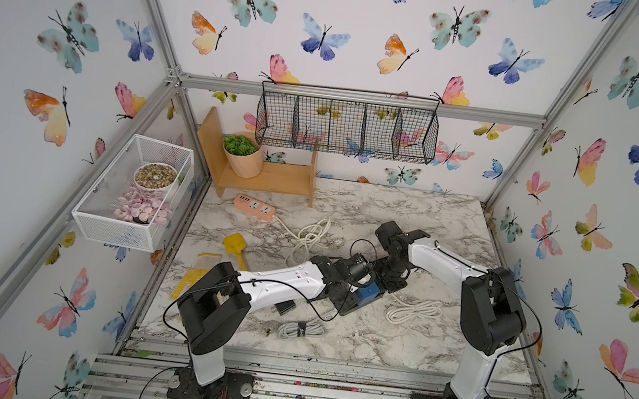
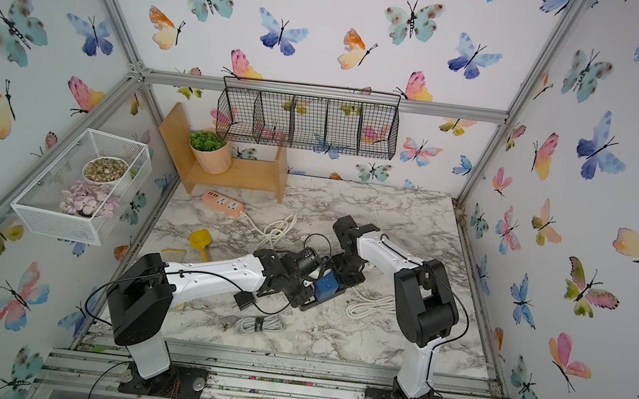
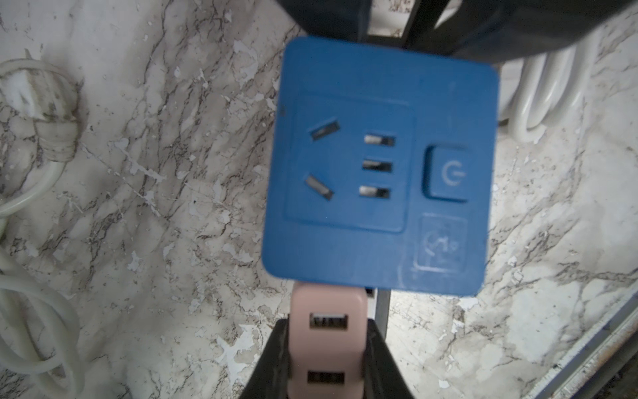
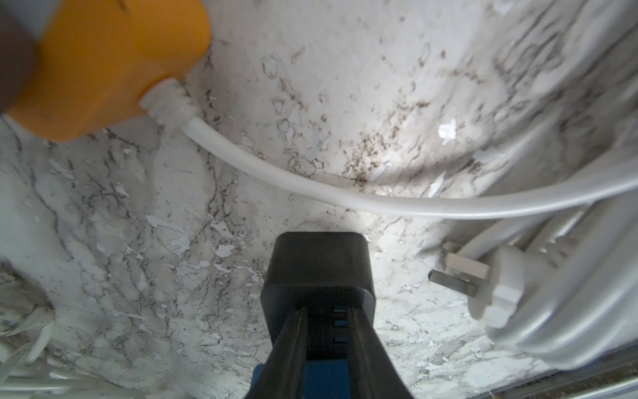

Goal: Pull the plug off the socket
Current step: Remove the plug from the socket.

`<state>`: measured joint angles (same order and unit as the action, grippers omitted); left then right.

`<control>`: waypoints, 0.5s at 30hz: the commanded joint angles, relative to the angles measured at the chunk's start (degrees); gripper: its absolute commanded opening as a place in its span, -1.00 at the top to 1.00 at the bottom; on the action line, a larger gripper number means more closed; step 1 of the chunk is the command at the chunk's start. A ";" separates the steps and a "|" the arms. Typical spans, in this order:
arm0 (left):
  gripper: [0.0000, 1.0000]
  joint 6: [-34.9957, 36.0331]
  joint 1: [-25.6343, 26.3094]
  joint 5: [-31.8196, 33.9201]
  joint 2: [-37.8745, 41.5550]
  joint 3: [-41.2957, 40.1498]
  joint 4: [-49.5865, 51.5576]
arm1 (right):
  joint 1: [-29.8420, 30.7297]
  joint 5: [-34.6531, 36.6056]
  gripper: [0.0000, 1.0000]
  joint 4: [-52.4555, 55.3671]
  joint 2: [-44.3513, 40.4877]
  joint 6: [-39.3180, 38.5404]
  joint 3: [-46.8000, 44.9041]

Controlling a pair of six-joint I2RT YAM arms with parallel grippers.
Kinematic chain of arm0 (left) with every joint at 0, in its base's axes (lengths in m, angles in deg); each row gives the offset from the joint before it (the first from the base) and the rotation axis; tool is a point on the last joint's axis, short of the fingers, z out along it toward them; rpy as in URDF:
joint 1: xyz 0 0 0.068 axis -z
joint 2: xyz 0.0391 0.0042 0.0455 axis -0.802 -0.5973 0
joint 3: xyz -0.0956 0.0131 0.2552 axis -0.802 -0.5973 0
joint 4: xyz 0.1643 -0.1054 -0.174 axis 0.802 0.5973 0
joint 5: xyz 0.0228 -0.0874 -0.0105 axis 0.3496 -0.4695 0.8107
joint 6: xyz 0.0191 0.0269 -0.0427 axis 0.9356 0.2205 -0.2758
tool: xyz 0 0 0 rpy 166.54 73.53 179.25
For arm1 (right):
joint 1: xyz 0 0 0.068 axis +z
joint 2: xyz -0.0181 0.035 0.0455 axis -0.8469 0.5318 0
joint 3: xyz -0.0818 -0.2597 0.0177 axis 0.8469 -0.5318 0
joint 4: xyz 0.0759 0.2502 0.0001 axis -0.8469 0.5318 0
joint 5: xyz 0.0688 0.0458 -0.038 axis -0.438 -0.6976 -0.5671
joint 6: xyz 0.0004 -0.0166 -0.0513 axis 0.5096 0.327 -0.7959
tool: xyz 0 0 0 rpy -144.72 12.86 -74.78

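The blue cube socket (image 3: 376, 165) stands mid-table, seen in both top views (image 1: 367, 293) (image 2: 326, 286), its slotted face empty. A pink plug (image 3: 326, 300) with two USB ports sits against one side of it. My left gripper (image 3: 326, 323) is shut on this plug, one black finger on each flank. On the opposite side a black plug (image 4: 317, 262) sits at the cube, and my right gripper (image 4: 328, 311) is in front of it, blue showing between its fingers. In the top views both plugs are hidden under the arms.
An orange-yellow block (image 4: 103, 69) with a white cord lies beyond the right gripper. A bundled white cable (image 1: 414, 309) lies right of the socket. A pink power strip (image 1: 254, 207), yellow scoop (image 1: 235, 246), loose black adapter (image 1: 283, 308) and grey cable (image 1: 302, 329) are also on the table.
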<state>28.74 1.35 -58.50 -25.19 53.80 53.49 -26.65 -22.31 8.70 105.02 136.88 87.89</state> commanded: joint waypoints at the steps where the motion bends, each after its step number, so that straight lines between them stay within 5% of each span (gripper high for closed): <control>1: 1.00 -1.28 -2.10 -2.16 0.38 1.70 -1.94 | 0.95 1.75 0.49 2.40 3.92 1.21 -3.00; 8: 1.00 -1.25 -1.59 9.62 0.15 3.29 -0.56 | 1.19 2.32 0.50 2.40 4.37 2.17 -2.92; 15: 1.00 0.34 -4.48 -4.49 -1.02 5.54 2.00 | 1.64 2.39 0.50 2.50 5.09 2.70 -2.39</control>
<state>30.10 -0.49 -60.81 -26.07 56.05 55.80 -26.32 -21.98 8.64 105.22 138.54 88.10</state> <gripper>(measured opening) 0.269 0.252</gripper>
